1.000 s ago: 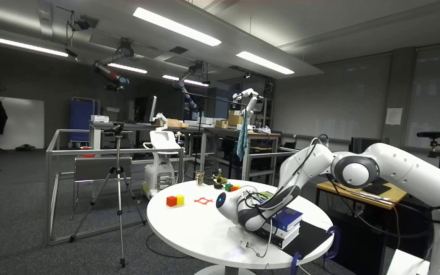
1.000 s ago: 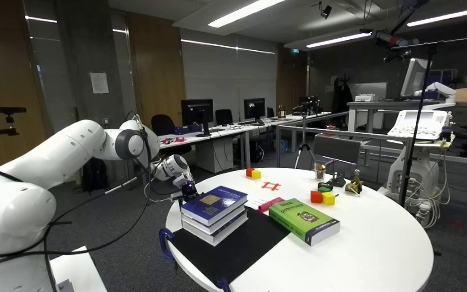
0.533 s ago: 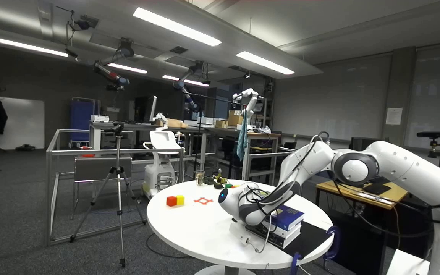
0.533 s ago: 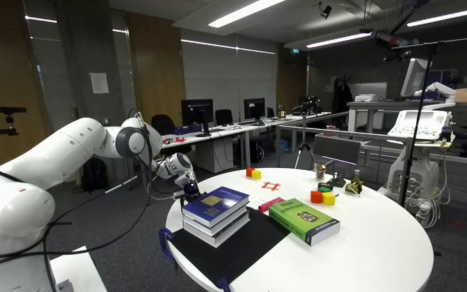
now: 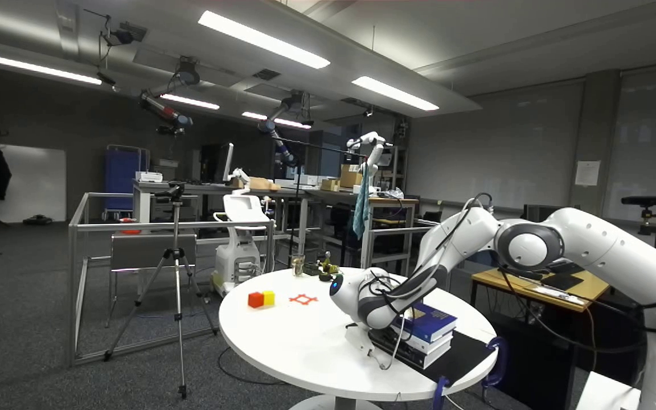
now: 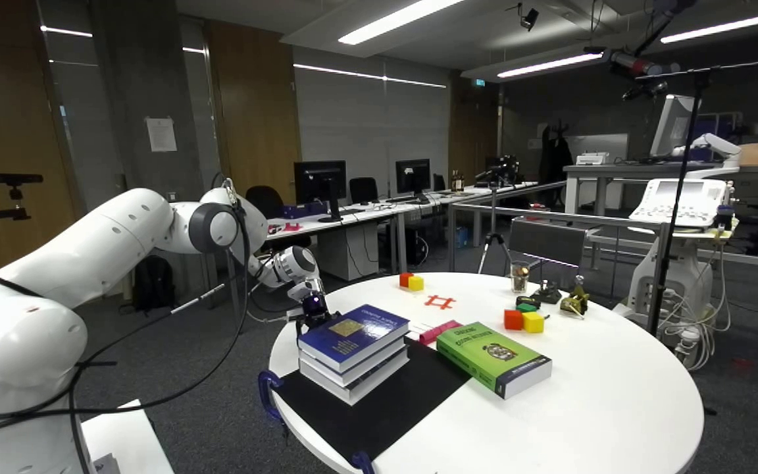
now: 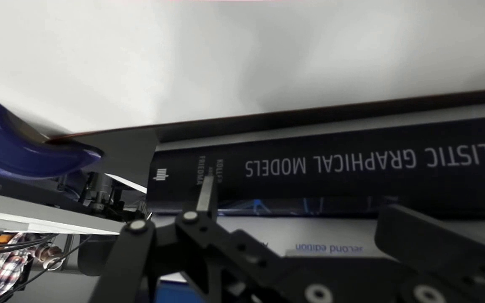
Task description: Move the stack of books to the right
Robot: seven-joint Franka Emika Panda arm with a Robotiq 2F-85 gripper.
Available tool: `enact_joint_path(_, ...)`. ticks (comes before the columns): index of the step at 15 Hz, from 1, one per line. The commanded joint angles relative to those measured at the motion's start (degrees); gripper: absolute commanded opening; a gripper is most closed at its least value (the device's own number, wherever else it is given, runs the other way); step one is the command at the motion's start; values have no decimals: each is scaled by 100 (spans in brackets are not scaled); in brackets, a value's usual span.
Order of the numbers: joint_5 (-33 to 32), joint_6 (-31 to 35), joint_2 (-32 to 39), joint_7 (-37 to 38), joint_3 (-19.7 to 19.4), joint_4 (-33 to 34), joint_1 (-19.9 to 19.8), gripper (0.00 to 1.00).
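Stack of books [image 6: 354,354] shifted slightly toward the green book [image 6: 494,359], black mat [image 6: 389,411] beneath and between, desk [image 6: 589,421] edge and purple-blue clamp [image 6: 264,390] near, tool [image 7: 299,195] at the spines [image 7: 331,168] with fingers [image 7: 411,231] spread apart, pink roll [image 6: 437,333] beside green book.

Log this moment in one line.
books: three, stacked on mat, slightly shifted since a second ago | gripper: open, at spines, likely pushing | task: under way
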Motion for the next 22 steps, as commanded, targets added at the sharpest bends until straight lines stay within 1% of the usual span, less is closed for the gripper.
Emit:
enact_joint_path(1, 97, 71, -316, 135, -19, -487, -163, 100)
enact_joint_path(16, 93, 15, -235, 53, -16, -439, -275, 100)
enact_joint_path(17, 213, 21, -203, 0, -159, -398, -181, 100)
enact_joint_path(22, 289, -6, -179, -8, -233, -380, -182, 100)
